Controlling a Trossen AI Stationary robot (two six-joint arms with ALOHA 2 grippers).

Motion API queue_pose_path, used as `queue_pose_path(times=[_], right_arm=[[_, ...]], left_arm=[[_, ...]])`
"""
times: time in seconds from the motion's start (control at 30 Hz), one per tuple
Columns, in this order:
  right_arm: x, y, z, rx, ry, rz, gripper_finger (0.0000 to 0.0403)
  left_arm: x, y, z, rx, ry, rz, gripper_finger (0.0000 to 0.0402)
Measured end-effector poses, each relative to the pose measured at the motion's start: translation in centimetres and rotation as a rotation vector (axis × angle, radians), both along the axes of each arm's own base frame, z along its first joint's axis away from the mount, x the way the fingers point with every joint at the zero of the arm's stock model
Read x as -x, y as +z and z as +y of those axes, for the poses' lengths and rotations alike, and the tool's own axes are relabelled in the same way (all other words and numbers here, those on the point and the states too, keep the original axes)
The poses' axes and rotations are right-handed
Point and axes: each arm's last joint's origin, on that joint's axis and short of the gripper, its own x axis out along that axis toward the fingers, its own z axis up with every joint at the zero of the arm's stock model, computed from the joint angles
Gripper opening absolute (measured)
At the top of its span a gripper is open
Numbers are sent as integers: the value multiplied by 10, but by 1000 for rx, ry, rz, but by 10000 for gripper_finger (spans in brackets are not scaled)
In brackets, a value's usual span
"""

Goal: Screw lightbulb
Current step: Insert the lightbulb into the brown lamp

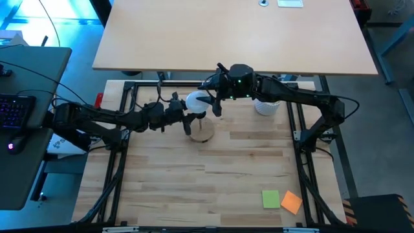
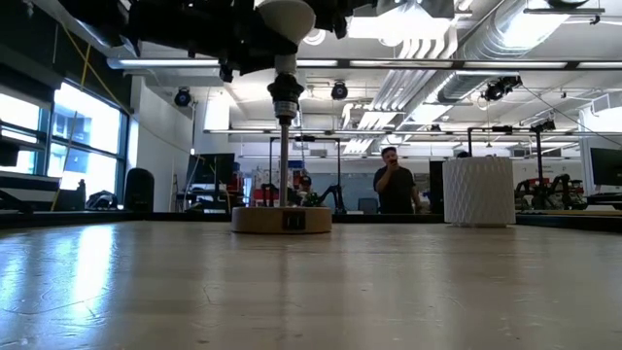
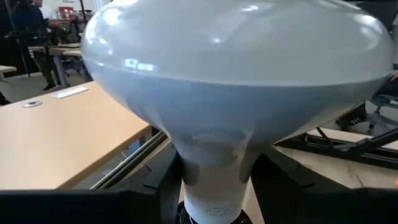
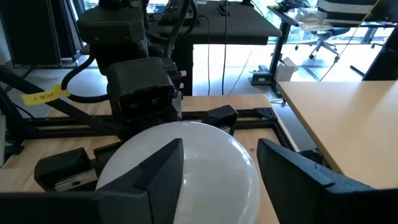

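The white lightbulb (image 1: 196, 101) stands upright on the black socket post (image 2: 284, 146) of the round wooden stand (image 2: 282, 219), its screw base down in the socket (image 2: 285, 95). My left gripper (image 1: 191, 118) reaches in from the table's left and is closed on the bulb's narrow neck. My right gripper (image 1: 212, 103) comes from the table's right, higher up, and is half open at the wide globe (image 4: 186, 168). In the low view the bulb's globe (image 2: 285, 15) shows at the top edge among the dark grippers. My left gripper pinches the bulb's narrow neck (image 3: 193, 186), below the globe, between its two fingers (image 3: 163, 186). They reach in level from the table's left and lie across the upright bulb. My right gripper has the globe's top between its two fingers (image 4: 155, 174). It comes from the table's right, slanting slightly down. The bulb stays upright on the socket post.
A white ribbed cup (image 1: 266, 105) stands right of the stand, under the right arm. A green note (image 1: 270, 199) and an orange note (image 1: 292, 202) lie near the front right corner. A person (image 2: 394, 185) stands far behind the table.
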Motion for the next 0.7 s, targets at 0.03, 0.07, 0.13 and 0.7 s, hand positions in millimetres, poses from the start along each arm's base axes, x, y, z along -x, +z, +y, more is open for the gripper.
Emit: queue_pose_path(times=[0.03,0.07,0.13,0.7], right_arm=[[0,0,0,-2,0,4,204],[1,-1,0,-3,0,9,204],[1,-1,0,-4,0,21,204],[15,13,4,68,-71,3,204]], left_arm=[[0,0,0,0,0,-1,149],[0,0,0,1,0,-2,149],[1,1,0,1,-1,-5,149],[1,0,0,10,7,7,147]])
